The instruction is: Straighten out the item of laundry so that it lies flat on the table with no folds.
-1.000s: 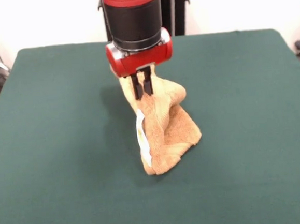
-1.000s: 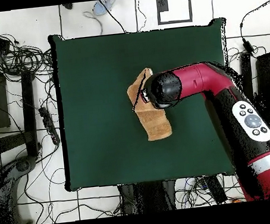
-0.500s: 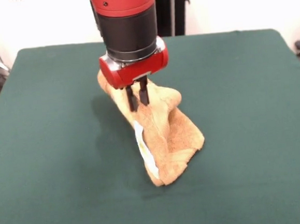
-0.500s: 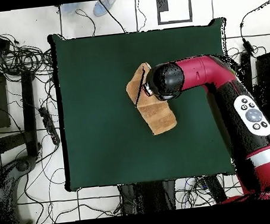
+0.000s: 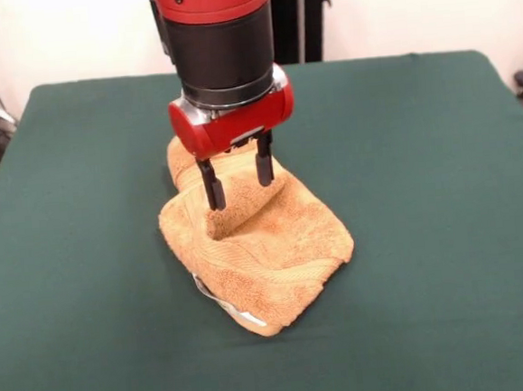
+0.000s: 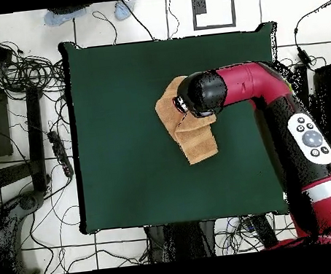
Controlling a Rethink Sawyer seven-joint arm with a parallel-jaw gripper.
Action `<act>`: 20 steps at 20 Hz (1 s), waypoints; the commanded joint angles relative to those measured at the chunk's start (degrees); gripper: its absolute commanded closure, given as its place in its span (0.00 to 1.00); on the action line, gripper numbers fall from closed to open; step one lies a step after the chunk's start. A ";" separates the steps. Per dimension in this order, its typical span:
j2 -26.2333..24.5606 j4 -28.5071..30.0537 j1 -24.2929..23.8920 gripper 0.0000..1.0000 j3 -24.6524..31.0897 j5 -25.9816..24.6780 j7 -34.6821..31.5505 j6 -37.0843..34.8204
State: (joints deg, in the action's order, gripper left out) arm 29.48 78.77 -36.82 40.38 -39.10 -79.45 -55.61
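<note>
Towel (image 5: pixel 262 254) lies crumpled mid-bench (image 5: pixel 442 190), folded over itself. Gripper (image 5: pixel 240 184) hovers with jaws spread, holding nothing. Soft, limp terry probably drapes readily; a free corner looks the best hold.

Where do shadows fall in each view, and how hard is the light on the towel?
Front view: soft, even light; the towel casts only a faint shadow on the table, under the open tool. Overhead view: flat light, no clear shadow; the arm hides part of the towel.
</note>
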 commanded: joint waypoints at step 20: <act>6.67 17.70 7.01 0.00 -3.89 0.18 -12.10 14.52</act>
State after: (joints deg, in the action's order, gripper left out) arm 35.01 86.39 -34.45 38.90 -39.08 -79.16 -46.58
